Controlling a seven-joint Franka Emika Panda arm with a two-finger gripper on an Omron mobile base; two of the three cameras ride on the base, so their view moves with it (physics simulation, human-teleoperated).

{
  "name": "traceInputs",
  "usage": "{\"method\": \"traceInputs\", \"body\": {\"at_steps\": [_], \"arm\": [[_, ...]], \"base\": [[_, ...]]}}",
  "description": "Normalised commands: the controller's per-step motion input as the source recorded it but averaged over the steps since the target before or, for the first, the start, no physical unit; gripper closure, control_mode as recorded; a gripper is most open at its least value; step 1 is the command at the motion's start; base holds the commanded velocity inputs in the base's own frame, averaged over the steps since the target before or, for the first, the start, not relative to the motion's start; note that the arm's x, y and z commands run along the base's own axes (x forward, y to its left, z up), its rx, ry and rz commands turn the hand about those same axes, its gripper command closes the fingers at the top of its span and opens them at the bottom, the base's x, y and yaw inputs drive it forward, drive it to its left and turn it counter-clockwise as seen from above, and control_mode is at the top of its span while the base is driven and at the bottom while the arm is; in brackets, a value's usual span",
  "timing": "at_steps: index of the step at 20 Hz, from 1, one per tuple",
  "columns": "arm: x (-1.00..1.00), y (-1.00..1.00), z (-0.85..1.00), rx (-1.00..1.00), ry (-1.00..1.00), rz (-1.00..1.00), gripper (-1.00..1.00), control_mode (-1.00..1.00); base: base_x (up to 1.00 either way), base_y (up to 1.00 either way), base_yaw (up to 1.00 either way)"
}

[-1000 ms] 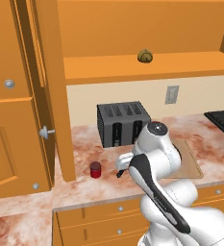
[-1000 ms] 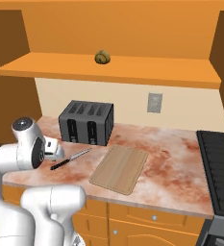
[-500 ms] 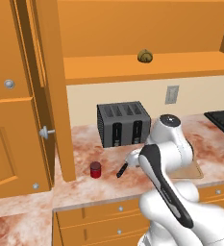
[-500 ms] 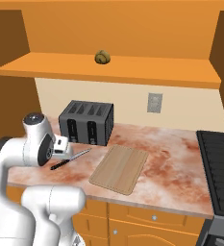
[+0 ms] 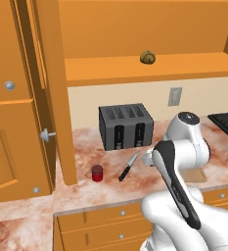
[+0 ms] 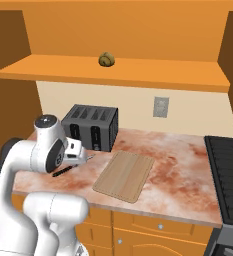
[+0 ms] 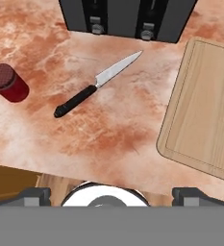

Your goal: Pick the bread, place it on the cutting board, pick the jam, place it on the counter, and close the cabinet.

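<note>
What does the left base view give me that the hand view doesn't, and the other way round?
Left base view: the bread sits on the open cabinet shelf, above the toaster, with the cabinet door swung open at left.
Hand view: the cutting board lies bare beside the knife, and the open gripper hangs over the counter edge.
Both: the jam standing on the counter, the knife, and the toaster.
</note>
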Motion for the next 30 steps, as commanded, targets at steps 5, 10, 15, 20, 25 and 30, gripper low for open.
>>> {"method": "traceInputs", "body": {"at_steps": [5, 10, 15, 20, 25, 30], "arm": [[-0.09, -0.3, 0.0, 0.0, -0.13, 0.0, -1.0, -1.0], [-0.06, -0.24, 0.02, 0.0, -0.13, 0.0, -1.0, -1.0], [-0.03, -0.17, 0.03, 0.0, -0.1, 0.0, -1.0, -1.0], [-0.03, -0.15, 0.08, 0.0, -0.09, 0.0, -1.0, -1.0], [-0.04, -0.09, 0.12, 0.0, -0.09, -0.01, -1.0, -1.0], [-0.08, -0.05, 0.17, 0.0, -0.07, -0.02, -1.0, -1.0]], "base": [[0.0, 0.0, 0.0], [0.0, 0.0, 0.0], [0.0, 0.0, 0.0], [0.0, 0.0, 0.0], [0.0, 0.0, 0.0], [0.0, 0.0, 0.0]]}}
